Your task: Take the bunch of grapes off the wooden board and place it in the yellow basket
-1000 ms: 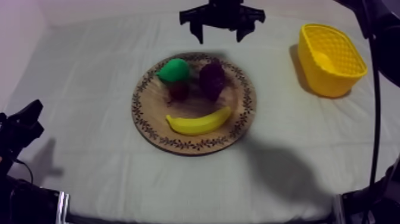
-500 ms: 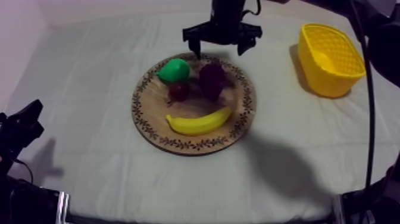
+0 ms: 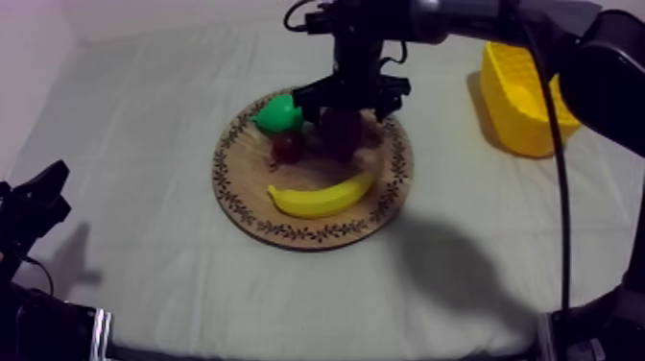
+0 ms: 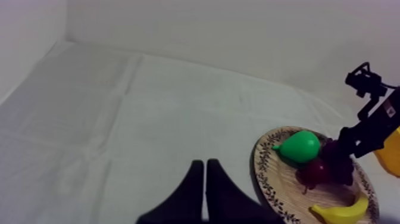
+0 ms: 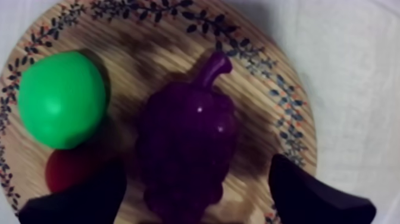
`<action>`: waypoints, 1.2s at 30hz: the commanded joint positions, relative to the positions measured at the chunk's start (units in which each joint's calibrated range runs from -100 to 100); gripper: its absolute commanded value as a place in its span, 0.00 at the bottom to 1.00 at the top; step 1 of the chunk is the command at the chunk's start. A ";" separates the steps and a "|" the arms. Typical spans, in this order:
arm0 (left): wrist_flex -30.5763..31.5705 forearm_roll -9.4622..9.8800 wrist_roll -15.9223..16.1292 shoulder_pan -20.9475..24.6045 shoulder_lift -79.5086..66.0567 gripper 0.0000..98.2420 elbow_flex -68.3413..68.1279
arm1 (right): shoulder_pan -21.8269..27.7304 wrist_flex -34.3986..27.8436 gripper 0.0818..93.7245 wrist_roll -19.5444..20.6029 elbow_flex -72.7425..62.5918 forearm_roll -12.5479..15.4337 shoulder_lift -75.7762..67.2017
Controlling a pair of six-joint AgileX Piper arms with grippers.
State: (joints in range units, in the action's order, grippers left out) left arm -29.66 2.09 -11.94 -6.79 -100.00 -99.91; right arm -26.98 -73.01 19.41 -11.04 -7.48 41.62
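Observation:
The purple bunch of grapes point(image 3: 338, 132) lies on the round wooden board point(image 3: 288, 230), stem pointing to the far rim. My right gripper point(image 3: 346, 102) has come in from the upper right and hangs open just over the bunch. In the right wrist view the grapes point(image 5: 187, 149) sit between the two spread fingers point(image 5: 315, 196) of the right gripper point(image 5: 195, 170), which are apart from the fruit. My left gripper point(image 3: 34, 206) rests low at the left side of the table; its fingers point(image 4: 204, 179) lie together as a narrow wedge, shut on nothing.
Also on the board are a green pear point(image 3: 278, 115), a small red fruit point(image 3: 288, 147) and a banana point(image 3: 320, 199) at the near rim. The yellow basket point(image 3: 533, 106) stands at the far right, partly behind my right arm.
My right gripper has come straight down to just over the grapes, still open. The left arm and the fruit have not moved.

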 commanded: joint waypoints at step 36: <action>0.00 -0.01 0.00 0.02 0.00 0.00 0.02 | 2.01 -1.00 0.36 -2.43 1.27 -3.03 -9.18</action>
State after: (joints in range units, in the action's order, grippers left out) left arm -29.66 2.09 -11.94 -6.79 -100.00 -99.91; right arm -25.11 -74.15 17.20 -10.05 -10.19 34.39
